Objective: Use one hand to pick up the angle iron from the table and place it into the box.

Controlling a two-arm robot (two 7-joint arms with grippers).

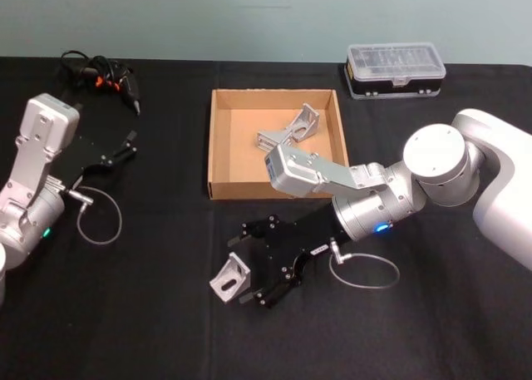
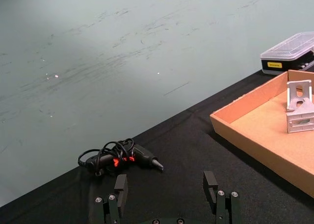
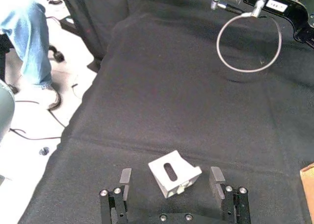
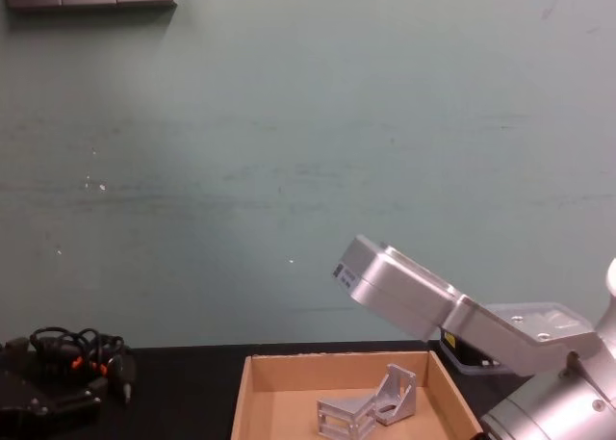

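Note:
One silver angle iron lies on the black table, in front of the box. My right gripper is low over it and open. One black finger stands on each side of the piece, with a gap to it. The tan cardboard box sits at the table's middle back and holds two more angle irons. At the table's left side my left gripper is parked, open and empty.
A black case with a clear lid stands behind the box to the right. A black tool with coiled cable lies at the back left. The table's edge and a person's leg show beyond my right gripper.

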